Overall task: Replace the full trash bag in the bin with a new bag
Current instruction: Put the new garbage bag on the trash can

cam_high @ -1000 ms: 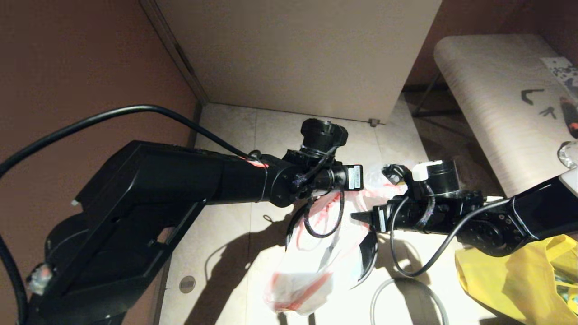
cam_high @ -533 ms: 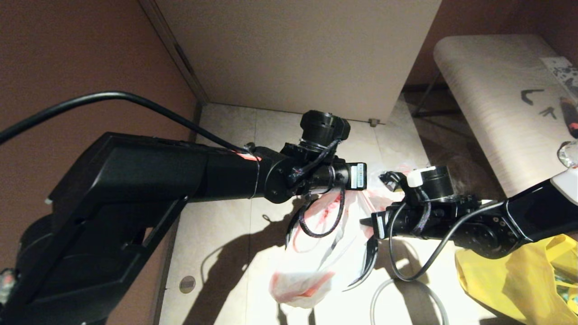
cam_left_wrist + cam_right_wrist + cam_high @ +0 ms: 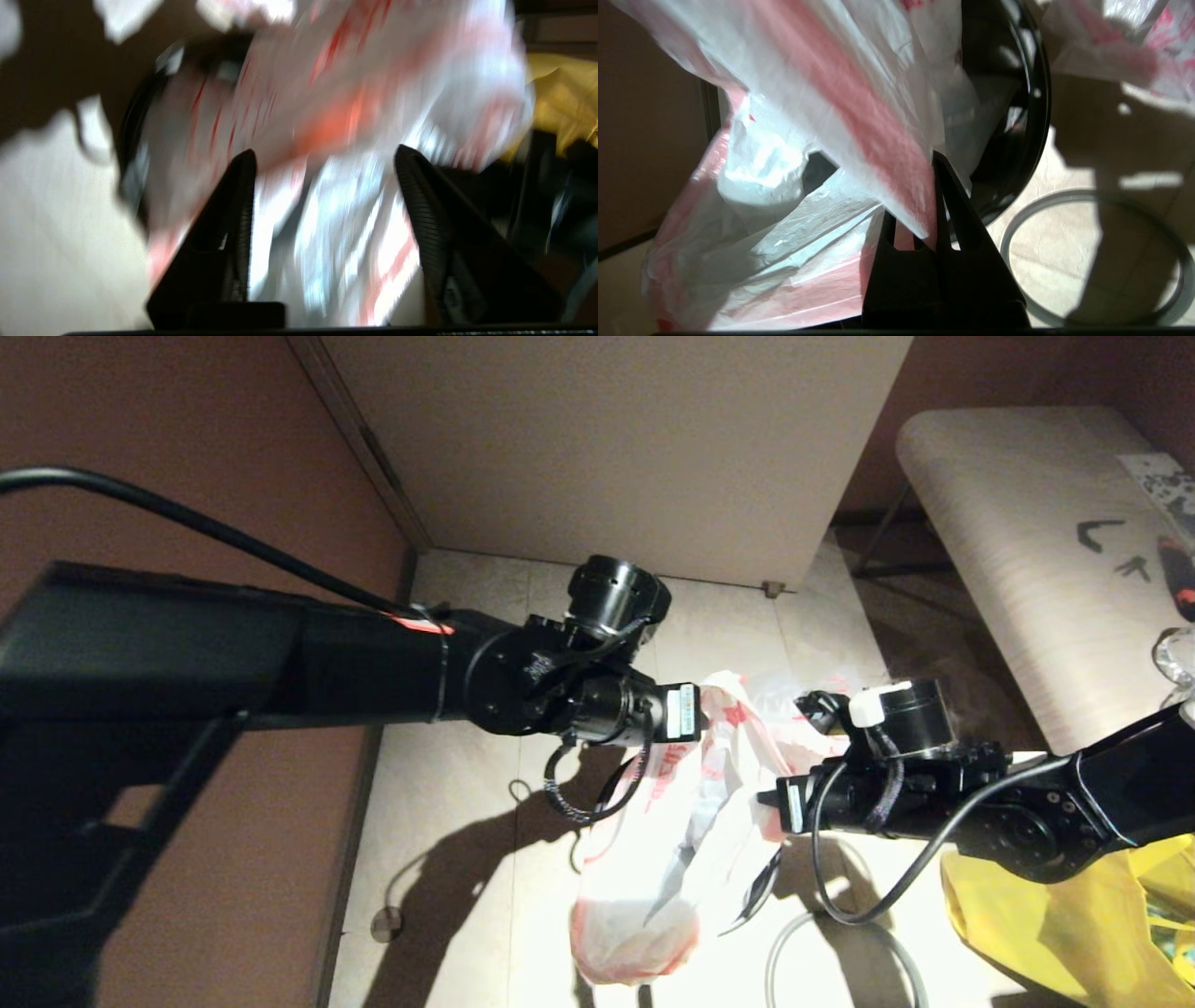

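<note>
The right gripper (image 3: 936, 186) has its fingers pressed together on an edge of the new bag (image 3: 672, 821), which hangs limp above the bin (image 3: 1017, 140). The left gripper (image 3: 322, 182) is wide open, with bag plastic lying between its fingers. The grey ring (image 3: 1092, 261) lies on the floor just beside the bin, and a yellow bag (image 3: 1074, 915) is further to that side. To do this step well, I think the left gripper should catch the opposite edge, then both spread the mouth over the bin.

Dim reddish room; hard light overexposes the new bag (image 3: 653, 859) and floor (image 3: 448, 803), casting sharp arm shadows. The left wrist view is motion-blurred, the right wrist view sharper
</note>
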